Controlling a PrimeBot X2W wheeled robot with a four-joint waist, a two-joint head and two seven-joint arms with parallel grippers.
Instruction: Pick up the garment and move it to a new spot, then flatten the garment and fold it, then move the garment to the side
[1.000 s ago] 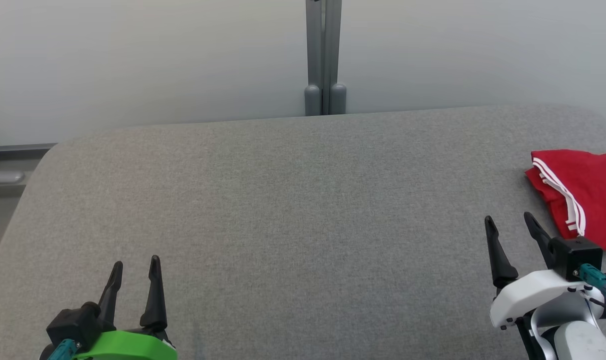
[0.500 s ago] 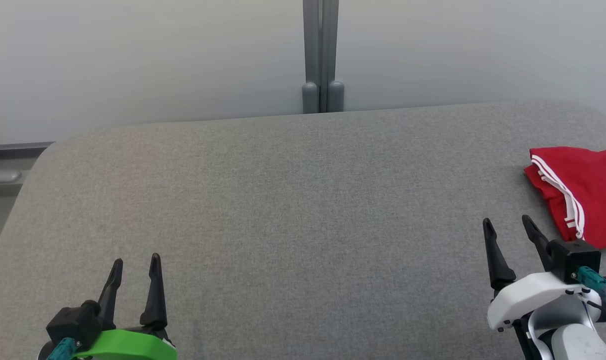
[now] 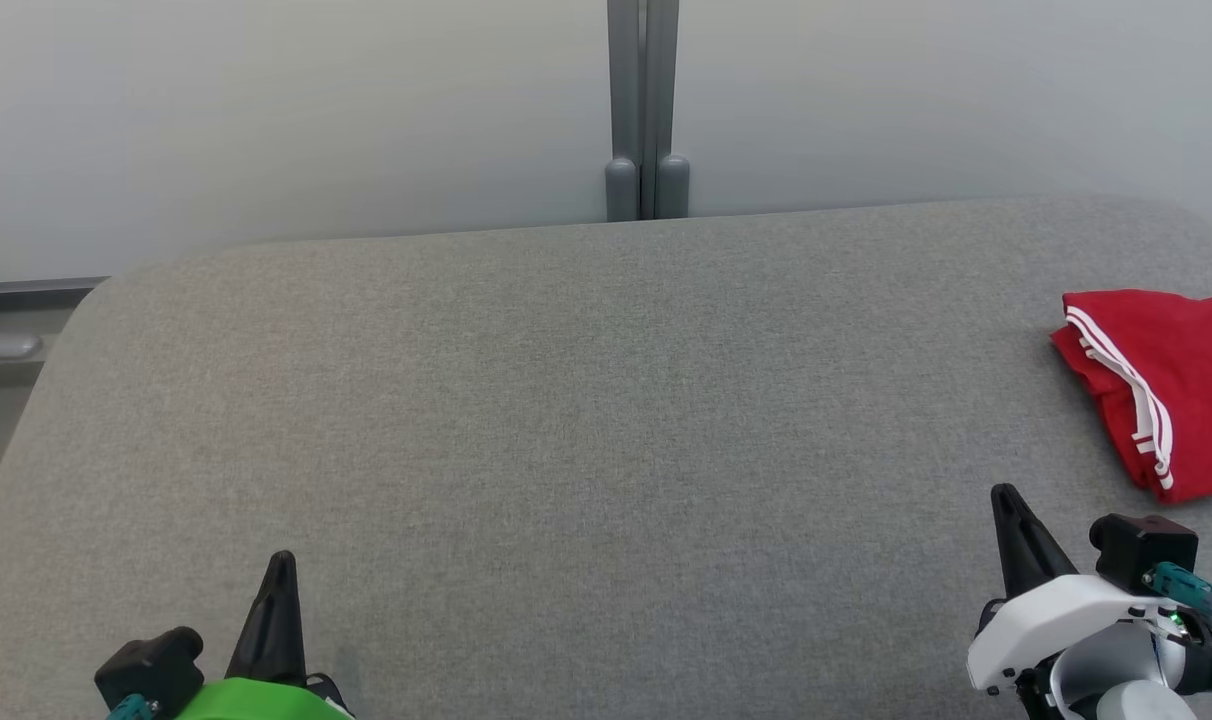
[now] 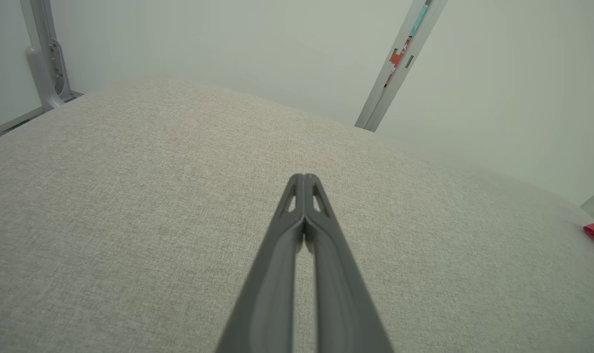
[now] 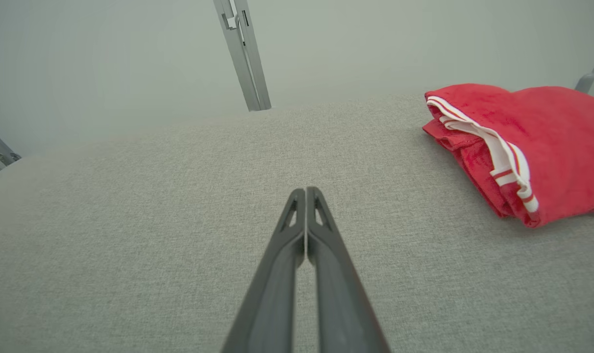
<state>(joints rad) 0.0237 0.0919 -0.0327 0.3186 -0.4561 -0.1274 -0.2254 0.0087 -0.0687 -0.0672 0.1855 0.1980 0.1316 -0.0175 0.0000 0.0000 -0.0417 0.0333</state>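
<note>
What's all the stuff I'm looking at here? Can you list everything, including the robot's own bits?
garment: one, red with white stripes, lying as a folded bundle at the right edge of the table, touched by neither gripper
table: one, grey fabric-covered top with rounded corners, spreading across the middle of the head view
post: one, grey metal upright, behind the table's far edge at the centre
wall: pale grey-white panels, behind the table
rail: one, grey, low on the wall at the far left
left gripper: one, dark fingers on a green mount, lower left, shut, holding nothing
right gripper: one, dark fingers on a white mount, lower right, shut, holding nothing, near the garment
</note>
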